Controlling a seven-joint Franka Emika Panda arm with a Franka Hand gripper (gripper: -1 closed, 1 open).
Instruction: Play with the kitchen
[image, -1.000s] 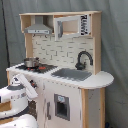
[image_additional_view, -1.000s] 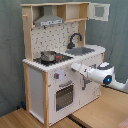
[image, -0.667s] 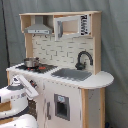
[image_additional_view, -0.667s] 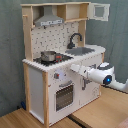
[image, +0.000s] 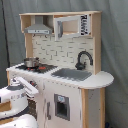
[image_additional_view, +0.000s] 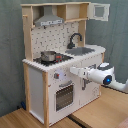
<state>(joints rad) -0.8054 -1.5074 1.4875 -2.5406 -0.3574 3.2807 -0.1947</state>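
support: wooden tabletops | on it: the kitchen, apparently standing directly

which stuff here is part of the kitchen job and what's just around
Part of the job:
- the kitchen, with its faucet, sink, stovetop, oven door and range hood
- the gripper, at the kitchen's front panel

Just around:
- the small pot on the stovetop
- the grey curtain behind
- the wooden tabletops

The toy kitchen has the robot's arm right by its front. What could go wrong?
The gripper sits close against the kitchen front near the knobs, so a push might scrape the panel. The small pot on the stovetop could slide or tip if the kitchen gets jolted.
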